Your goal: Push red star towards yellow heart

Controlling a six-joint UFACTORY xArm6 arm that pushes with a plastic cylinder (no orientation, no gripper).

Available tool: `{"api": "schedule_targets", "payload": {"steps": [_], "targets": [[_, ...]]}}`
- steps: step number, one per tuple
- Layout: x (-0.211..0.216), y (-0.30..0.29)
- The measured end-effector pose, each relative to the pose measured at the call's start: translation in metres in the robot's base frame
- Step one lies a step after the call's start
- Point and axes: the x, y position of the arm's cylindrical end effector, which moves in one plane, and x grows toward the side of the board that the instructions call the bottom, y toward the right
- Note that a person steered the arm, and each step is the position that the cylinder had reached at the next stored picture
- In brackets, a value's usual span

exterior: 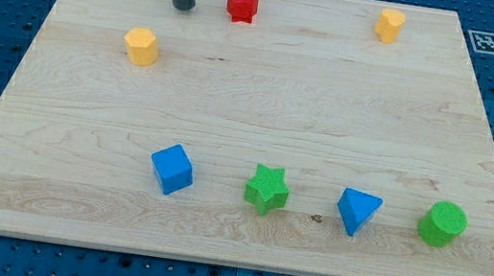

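Observation:
The red star [242, 4] lies near the top edge of the wooden board, left of centre. My tip [183, 7] rests on the board just to the left of the star, a short gap apart from it. One yellow block [142, 46] lies below and to the left of my tip. A second yellow block [390, 25] lies at the top right, level with the star. I can tell from their shapes that the second of the two is the heart.
Along the bottom of the board [251, 110], from left to right, lie a blue cube [172, 168], a green star [266, 189], a blue triangle [357, 211] and a green round block [442, 224]. A marker tag [484, 42] sits beyond the top right corner.

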Motion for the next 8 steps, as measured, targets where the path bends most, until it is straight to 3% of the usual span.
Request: {"api": "schedule_targets", "payload": {"steps": [1,2,4,7,8], "targets": [[-0.008,0.077],[-0.003,0.110],[0.025,0.052],[0.032,0.180],[0.036,0.190]]}}
